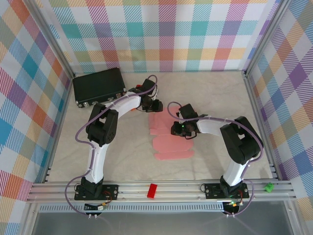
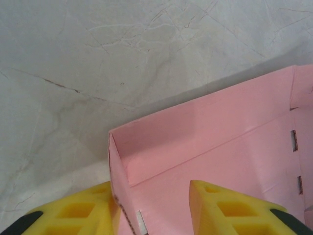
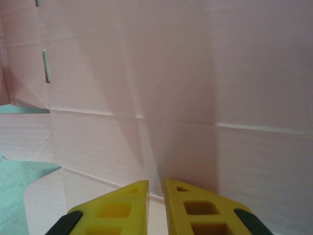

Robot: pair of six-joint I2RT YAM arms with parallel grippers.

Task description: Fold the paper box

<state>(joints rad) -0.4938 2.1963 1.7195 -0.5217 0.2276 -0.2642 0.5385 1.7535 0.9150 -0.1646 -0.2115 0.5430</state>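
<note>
The pale-pink paper box [image 1: 168, 144] lies partly folded in the middle of the table, with several flat scalloped flaps toward the near side. My left gripper [image 1: 155, 105] is at its far end. In the left wrist view the left gripper [image 2: 151, 183] stands open astride a raised side wall [image 2: 117, 171] of the paper box [image 2: 220, 147]. One yellow finger is outside against the wall, and the other is inside, apart from it. My right gripper [image 1: 178, 128] is over the box's right side. Seen from its wrist, the right gripper [image 3: 156, 182] is shut, a slit between its tips, close over the card [image 3: 146, 73].
A black case [image 1: 99, 85] sits at the back left, near the left arm's elbow. A small red block [image 1: 152, 190] lies on the front rail between the arm bases, and a green piece [image 1: 268, 186] sits at the rail's right end. Checked walls close in three sides.
</note>
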